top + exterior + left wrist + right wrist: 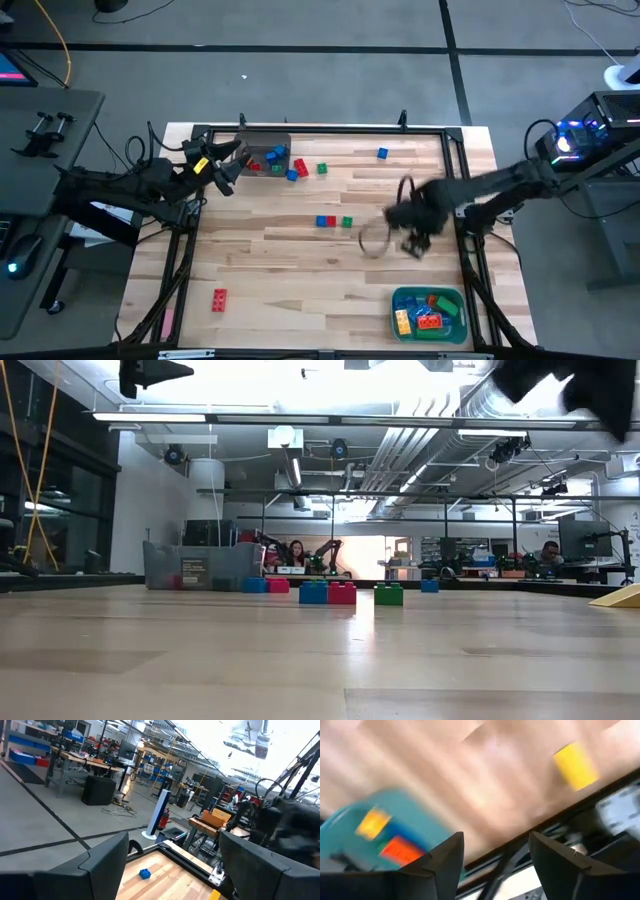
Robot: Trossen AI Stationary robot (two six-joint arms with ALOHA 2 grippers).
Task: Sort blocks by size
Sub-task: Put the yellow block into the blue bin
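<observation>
I have a pale wood-plank table [300, 270] with a dark metal frame round it. The blocks are small studded plastic bricks. A blue, red and green run [332, 221] lies mid-table, a lone blue one [382, 153] sits near the far edge, and a red one [219, 298] lies near the front left. Blue, red and green ones [295, 166] are scattered just beside the grey bin [262, 145] at the far left, with a few inside it. The rectangular teal bin [432, 312] at the front right holds yellow, orange, blue and green pieces.

My right claw [412, 243] hangs above the table, right of centre and behind the teal bin, blurred. Its wrist view shows the two dark fingers [442, 860] parted with nothing between them; a yellow block [575, 765] lies on the wood beyond.

My left claw [222, 166] waits raised by the grey bin, fingers [107, 857] spread wide and empty.
</observation>
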